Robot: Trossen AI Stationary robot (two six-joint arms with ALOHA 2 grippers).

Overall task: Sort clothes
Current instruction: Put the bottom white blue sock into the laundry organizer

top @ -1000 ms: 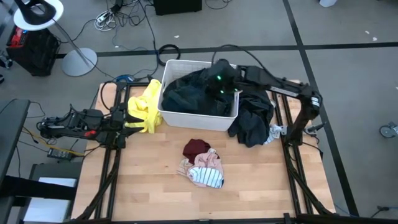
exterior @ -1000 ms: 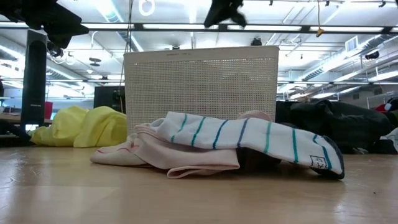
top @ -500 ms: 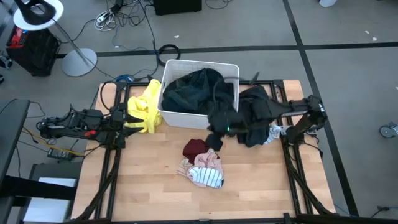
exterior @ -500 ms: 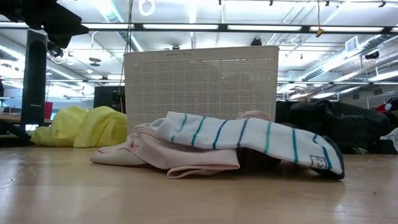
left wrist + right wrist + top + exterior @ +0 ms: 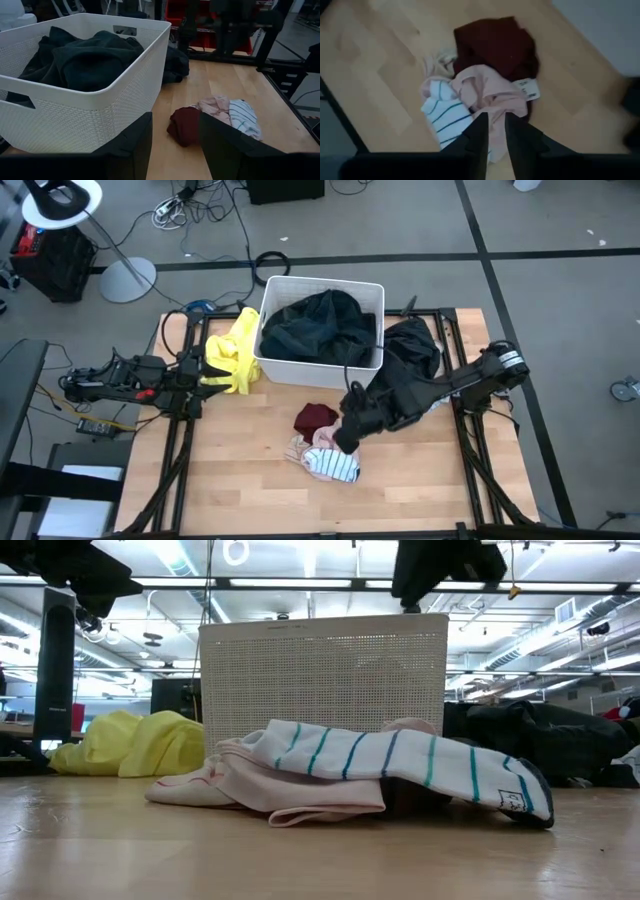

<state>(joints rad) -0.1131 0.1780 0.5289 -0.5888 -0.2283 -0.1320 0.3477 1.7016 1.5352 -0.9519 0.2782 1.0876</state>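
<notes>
right gripper point(image 5: 492, 131) hangs right above the salmon pink garment point(image 5: 492, 95), fingers slightly apart; it could pinch the white-striped piece point(image 5: 445, 107) beside too.

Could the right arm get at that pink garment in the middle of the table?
Probably yes. The right gripper hangs just above the pink garment, fingers slightly apart, and nothing lies between them.
</notes>
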